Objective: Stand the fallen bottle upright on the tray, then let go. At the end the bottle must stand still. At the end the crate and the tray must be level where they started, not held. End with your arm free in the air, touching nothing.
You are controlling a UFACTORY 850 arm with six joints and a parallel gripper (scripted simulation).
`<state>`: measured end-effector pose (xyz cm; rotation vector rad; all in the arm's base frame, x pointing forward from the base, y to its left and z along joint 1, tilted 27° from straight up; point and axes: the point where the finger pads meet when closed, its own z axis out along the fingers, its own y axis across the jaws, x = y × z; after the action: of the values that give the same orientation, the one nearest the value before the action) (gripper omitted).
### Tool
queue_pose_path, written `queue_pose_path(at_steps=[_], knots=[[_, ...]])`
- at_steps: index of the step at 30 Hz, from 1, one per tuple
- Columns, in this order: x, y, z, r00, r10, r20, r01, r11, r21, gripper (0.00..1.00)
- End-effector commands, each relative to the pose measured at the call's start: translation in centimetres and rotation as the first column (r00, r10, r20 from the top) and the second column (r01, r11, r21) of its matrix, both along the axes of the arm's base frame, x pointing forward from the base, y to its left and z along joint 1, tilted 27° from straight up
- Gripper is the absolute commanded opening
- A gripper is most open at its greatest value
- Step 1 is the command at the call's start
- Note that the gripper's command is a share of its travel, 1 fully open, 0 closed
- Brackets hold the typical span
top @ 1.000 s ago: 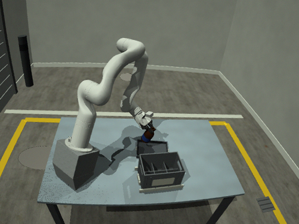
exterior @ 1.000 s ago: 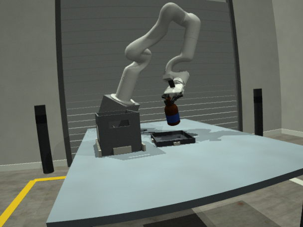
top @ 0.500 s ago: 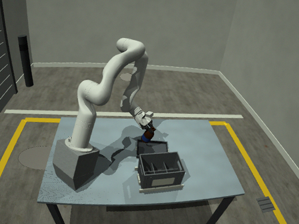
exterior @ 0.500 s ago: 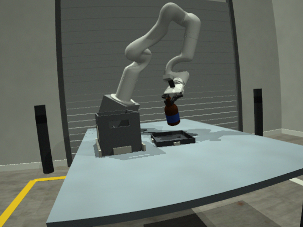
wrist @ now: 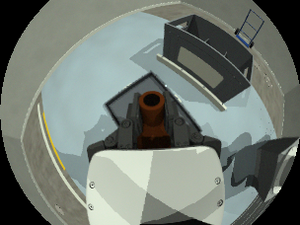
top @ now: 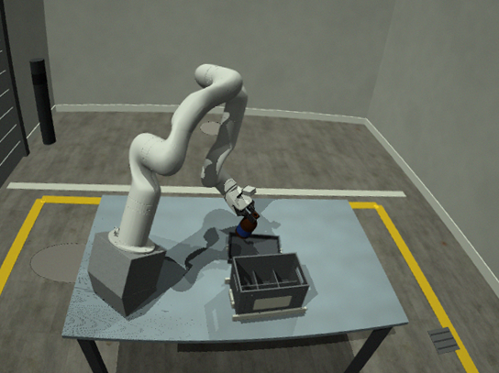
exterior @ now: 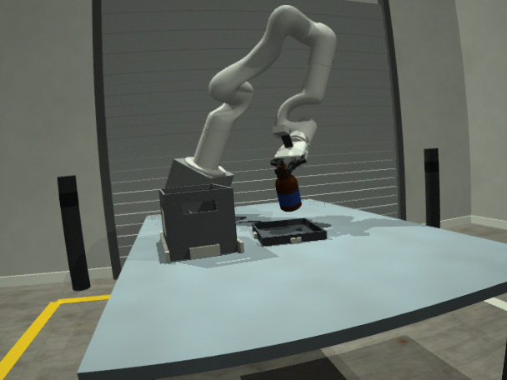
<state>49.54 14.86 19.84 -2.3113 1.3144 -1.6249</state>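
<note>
The brown bottle (top: 246,227) (exterior: 288,192) (wrist: 151,112) with a blue band hangs in the air, neck up and base down, somewhat tilted. My gripper (top: 252,214) (exterior: 283,168) (wrist: 152,101) is shut on its neck; the bottle's mouth shows between the fingers in the wrist view. The black tray (top: 278,243) (exterior: 277,241) (wrist: 112,113) lies level on the table, below the bottle, with a gap between them in the exterior view. The grey crate (top: 245,300) (exterior: 199,233) (wrist: 173,43) stands upright beside the tray. Its open top shows dividers.
Light strips (top: 270,314) (exterior: 204,251) (wrist: 192,82) stand along the crate's foot, and small light blocks (exterior: 296,240) sit at the tray's edges. The arm's grey base block (top: 123,274) (exterior: 179,175) stands on the table (top: 348,280) (exterior: 292,292).
</note>
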Motion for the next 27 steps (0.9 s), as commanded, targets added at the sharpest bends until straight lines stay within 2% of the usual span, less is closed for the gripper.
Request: queue_pose_path(at_steps=[1,27], knots=[[0.1,0.0,-0.1,1.0,0.0,0.001,0.0,1.0,0.0,0.0],[0.8,0.8,-2.1,1.0,0.0,0.001,0.0,1.0,0.0,0.0]])
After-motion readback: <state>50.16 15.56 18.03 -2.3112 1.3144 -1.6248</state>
